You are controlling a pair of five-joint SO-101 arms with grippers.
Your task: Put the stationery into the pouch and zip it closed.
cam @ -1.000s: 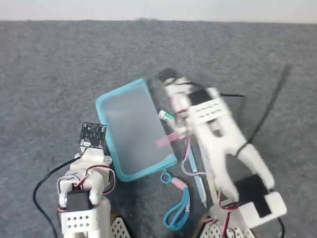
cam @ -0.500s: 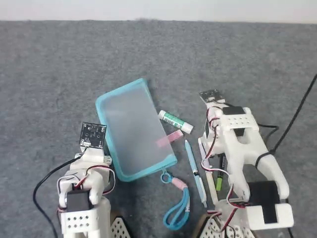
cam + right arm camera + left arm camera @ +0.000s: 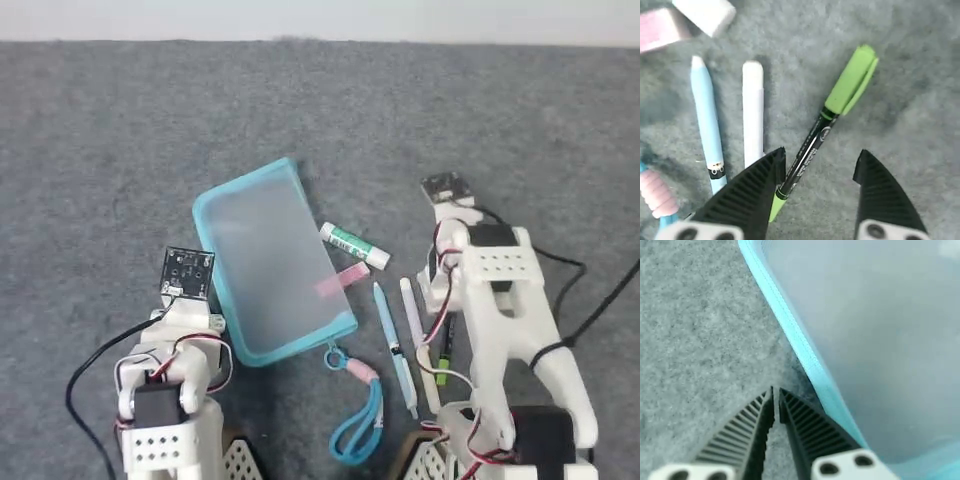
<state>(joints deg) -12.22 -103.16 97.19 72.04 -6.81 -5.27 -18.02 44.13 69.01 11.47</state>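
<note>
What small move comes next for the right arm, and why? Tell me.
Probably lower the right gripper onto the black pen with the green cap and close: that pen lies on the grey carpet between its open jaws, outside the translucent blue-edged pouch.

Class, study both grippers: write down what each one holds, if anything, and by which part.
Nothing is held. The left gripper is shut and empty beside the pouch edge; the right gripper is open above the green pen, not gripping it.
</note>
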